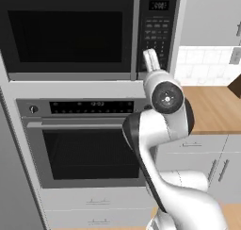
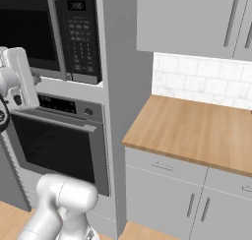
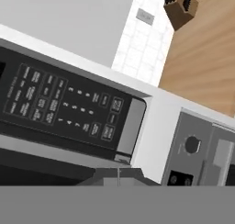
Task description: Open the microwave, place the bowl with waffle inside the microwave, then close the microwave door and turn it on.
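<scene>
The microwave (image 1: 89, 33) is built into the cabinet column above the steel oven (image 1: 84, 144). The microwave door (image 1: 68, 36) is fully closed, its dark glass window flush with the frame and its vertical grey bar handle (image 1: 136, 33) standing at the right edge of the door, just left of the keypad panel (image 1: 157, 31). The arm rises in front of the oven, and the hand (image 1: 150, 59) points up at the lower part of the keypad panel, near the bottom edge of the microwave. In the hand view the keypad panel (image 3: 64, 106) lies close ahead and tilted (this camera rolls with the wrist), with the finger tips (image 3: 118, 175) pressed together at the bottom and nothing between them. To the right of the column a wooden countertop (image 2: 197, 131) runs under a white tiled backsplash (image 2: 202, 81), and a knife block (image 3: 181, 7) stands on it.
</scene>
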